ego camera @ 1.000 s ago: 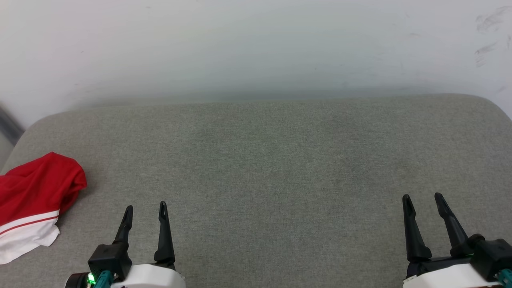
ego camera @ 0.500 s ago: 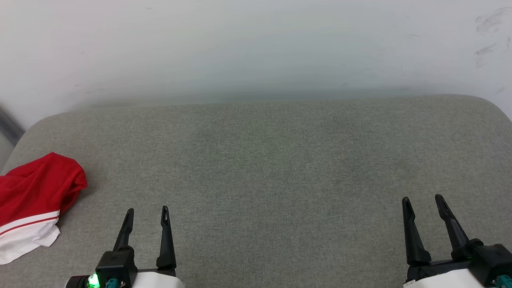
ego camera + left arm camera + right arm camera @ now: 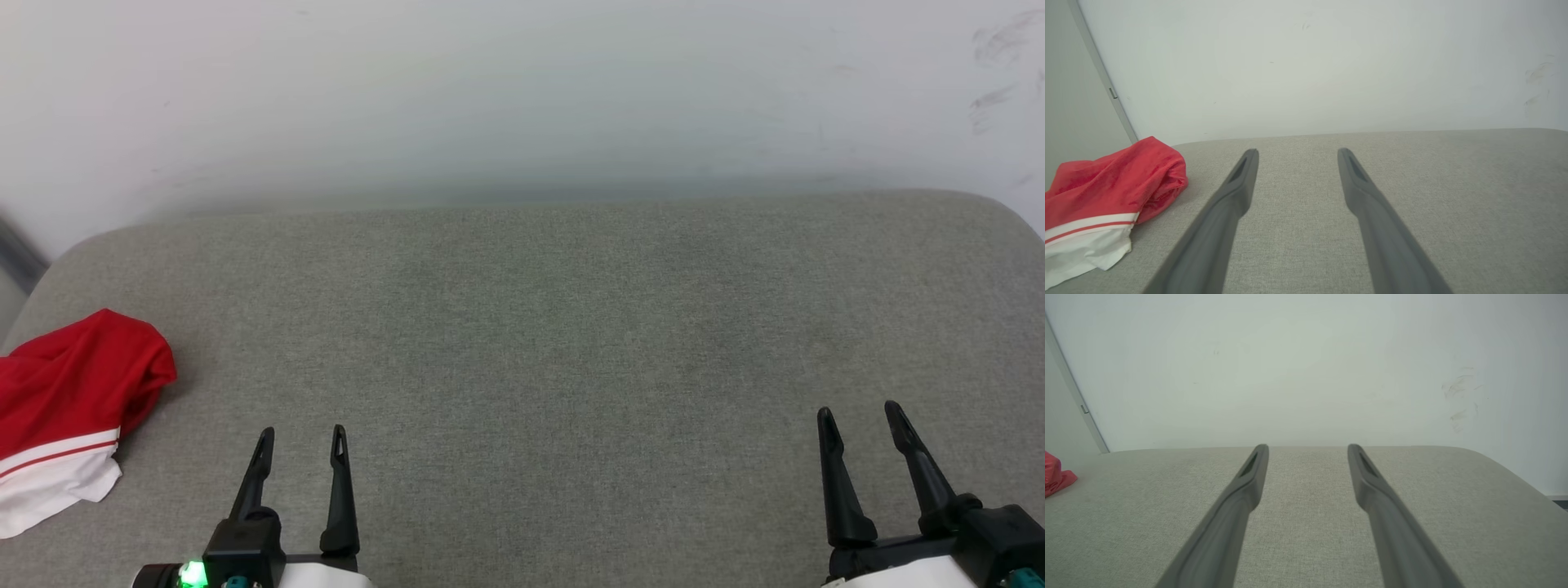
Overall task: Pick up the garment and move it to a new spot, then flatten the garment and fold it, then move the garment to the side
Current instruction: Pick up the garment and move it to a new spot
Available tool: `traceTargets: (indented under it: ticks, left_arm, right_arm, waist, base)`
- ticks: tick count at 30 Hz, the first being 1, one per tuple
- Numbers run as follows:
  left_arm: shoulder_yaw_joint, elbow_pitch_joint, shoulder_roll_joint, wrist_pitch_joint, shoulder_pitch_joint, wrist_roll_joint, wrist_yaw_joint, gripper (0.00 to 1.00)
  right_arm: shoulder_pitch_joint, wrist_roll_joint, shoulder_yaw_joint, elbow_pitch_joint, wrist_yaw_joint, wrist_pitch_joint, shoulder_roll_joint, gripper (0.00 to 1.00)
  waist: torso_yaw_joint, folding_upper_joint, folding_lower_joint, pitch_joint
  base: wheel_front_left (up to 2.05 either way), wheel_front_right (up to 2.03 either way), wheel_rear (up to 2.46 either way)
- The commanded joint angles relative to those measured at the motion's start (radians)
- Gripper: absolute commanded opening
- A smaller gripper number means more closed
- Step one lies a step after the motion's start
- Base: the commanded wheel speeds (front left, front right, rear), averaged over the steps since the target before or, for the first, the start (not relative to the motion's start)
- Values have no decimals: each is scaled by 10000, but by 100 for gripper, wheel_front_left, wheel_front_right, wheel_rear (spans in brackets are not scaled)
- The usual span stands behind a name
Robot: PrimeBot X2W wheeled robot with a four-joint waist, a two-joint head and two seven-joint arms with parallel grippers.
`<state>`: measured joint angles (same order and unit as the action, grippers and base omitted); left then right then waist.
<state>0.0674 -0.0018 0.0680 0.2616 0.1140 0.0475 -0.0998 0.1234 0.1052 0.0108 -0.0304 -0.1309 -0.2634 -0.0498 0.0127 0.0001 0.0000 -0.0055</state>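
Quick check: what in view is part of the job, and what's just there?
Job: garment, crumpled at far left; left gripper, open; right gripper, open.
Just there: grey table top; white wall; scuff marks on it.

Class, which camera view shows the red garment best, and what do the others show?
The left wrist view: the garment lies near, its red folds and white striped band plain. The head view shows the garment smaller, cut by the left edge. The right wrist view catches a red tip.
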Motion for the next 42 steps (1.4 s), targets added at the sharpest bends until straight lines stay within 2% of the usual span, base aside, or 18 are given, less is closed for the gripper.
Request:
traceTargets:
  ticks: [1,7,14,21,34,42]
  left_arm:
    - [-36,15,-9,52,33,-5,14,100]
    - [-175,72,-70,52,10,1,97,100]
    - [-334,162,-109,43,-94,-38,175,100]
    - [-619,145,-138,43,-10,68,283,100]
    - [-1174,172,-158,42,207,111,434,100]
    - [-1532,135,-171,42,319,147,457,100]
  right_arm:
    - [115,52,13,12,3,-21,-8,100]
    - [131,57,44,-7,1,-21,-8,100]
    - [175,-99,-98,-109,1,-21,-7,100]
    - [293,-147,-190,-136,3,-21,-7,100]
    - [507,-103,-417,-167,3,-21,-5,100]
    - [513,-99,-518,-158,3,-20,-7,100]
  waist:
    - [2,-1,0,0]
    - [105,-1,0,-11]
    - [620,-1,0,-64]
    - [1466,-1,0,-114]
    - [3450,-1,0,-298]
    - [4182,-1,0,-299]
  base:
    - [0,0,0]
    - [0,0,0]
    - [0,0,0]
    - [0,0,0]
    - [0,0,0]
    - [0,0,0]
